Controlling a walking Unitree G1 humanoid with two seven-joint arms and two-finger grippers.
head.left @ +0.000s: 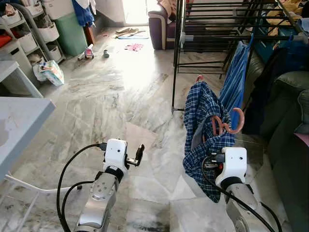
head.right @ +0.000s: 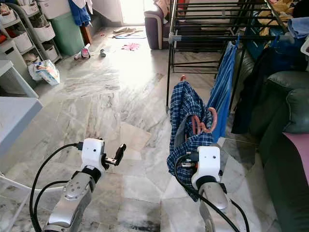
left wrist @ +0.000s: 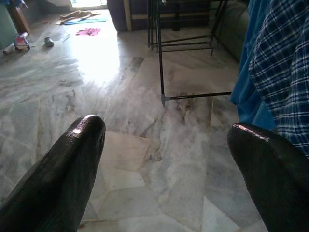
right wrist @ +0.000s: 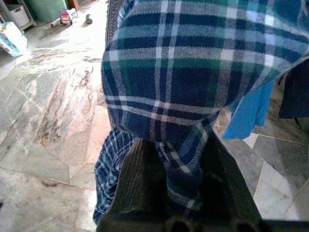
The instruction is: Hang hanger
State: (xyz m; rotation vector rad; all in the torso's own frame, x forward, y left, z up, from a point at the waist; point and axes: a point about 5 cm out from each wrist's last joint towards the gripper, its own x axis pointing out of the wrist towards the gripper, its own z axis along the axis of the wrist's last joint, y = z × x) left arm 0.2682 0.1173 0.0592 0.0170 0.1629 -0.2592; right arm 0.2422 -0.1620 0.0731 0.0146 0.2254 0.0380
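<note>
Your right end effector [head.left: 216, 145] is closed on the blue plaid shirt [head.left: 200, 108], draped on an orange-pink curved hanger [head.left: 227, 126] just short of the black drying rack [head.left: 217, 36]. The soft woven cloth could slide off the smooth hook, or it could snag the blue garment [head.left: 235, 82]. Your left end effector [left wrist: 166, 145] is open, holding nothing.

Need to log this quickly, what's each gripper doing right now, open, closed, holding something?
Left gripper: open, holding nothing, fingers spread above the marble floor.
Right gripper: shut on the blue plaid checked shirt carried on a pinkish-orange plastic hanger.
</note>
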